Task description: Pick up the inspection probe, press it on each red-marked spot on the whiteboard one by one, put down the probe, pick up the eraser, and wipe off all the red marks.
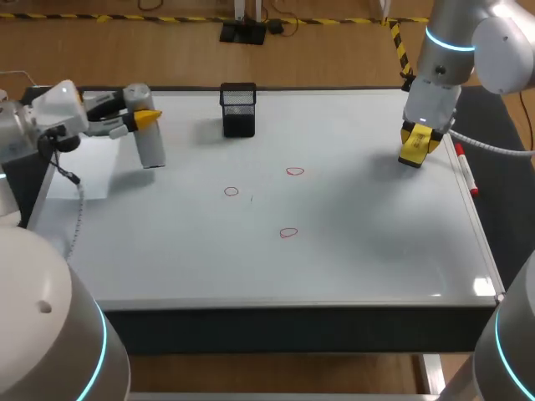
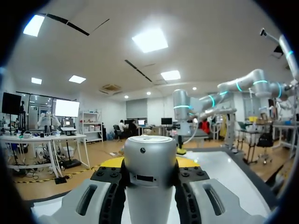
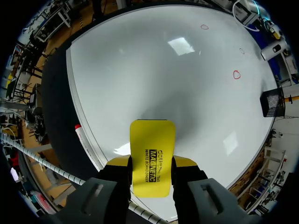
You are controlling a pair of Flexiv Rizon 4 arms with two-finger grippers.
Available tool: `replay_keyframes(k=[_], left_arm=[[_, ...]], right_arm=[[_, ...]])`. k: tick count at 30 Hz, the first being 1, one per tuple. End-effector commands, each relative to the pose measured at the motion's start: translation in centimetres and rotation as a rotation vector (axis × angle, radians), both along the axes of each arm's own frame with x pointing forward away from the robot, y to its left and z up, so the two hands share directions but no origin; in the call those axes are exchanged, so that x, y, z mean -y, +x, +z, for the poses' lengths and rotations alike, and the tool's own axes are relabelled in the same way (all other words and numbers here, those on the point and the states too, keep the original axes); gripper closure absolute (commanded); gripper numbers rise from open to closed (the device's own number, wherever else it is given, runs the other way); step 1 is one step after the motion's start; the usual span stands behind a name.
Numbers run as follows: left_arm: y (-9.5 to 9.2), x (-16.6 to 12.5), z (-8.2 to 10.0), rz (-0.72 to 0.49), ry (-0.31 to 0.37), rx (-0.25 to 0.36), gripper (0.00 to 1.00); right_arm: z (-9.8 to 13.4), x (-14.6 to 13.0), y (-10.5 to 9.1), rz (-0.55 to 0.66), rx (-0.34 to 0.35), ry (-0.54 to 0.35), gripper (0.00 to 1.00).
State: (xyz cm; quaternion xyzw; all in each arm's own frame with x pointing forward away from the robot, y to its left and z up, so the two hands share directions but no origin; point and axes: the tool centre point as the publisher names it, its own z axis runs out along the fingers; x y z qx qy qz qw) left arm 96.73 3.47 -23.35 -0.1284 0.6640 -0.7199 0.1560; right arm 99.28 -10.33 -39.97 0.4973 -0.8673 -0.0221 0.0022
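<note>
Whiteboard (image 1: 359, 242) bears a black mesh cup (image 1: 239, 109) at the far edge and three red rings (image 1: 295, 171); possibly a marker (image 1: 466, 174) on the right rim.

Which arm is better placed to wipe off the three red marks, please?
Probably the right: its gripper is shut on the yellow eraser, held above the whiteboard with the red marks. The left gripper is occupied with the probe.

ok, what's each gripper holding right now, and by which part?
Left gripper: silver cylindrical probe, clamped by its sides on the upper part. Right gripper: yellow rectangular eraser, gripped across its two long edges.
</note>
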Motion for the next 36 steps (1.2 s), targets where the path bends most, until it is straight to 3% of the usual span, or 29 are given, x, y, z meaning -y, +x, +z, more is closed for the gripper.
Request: replay_keyframes(k=[1, 7, 24, 36], left_arm=[[-1.1, -1.6, 0.8, 0.044, 0.016, -0.009, 1.00], [-1.3, -2.8, 0.6, 0.072, 0.024, -0.020, 1.00], [-1.3, -2.8, 0.6, 0.072, 0.024, -0.020, 1.00], [-1.3, -2.8, 0.6, 0.072, 0.024, -0.020, 1.00]], right_arm=[[0.1, 0.0, 0.1, 0.002, -0.001, -0.003, 1.00], [0.1, 0.0, 0.1, 0.002, -0.001, -0.003, 1.00], [0.1, 0.0, 0.1, 0.002, -0.001, -0.003, 1.00], [1.8, -6.0, -1.7, 0.120, 0.048, -0.055, 1.00]])
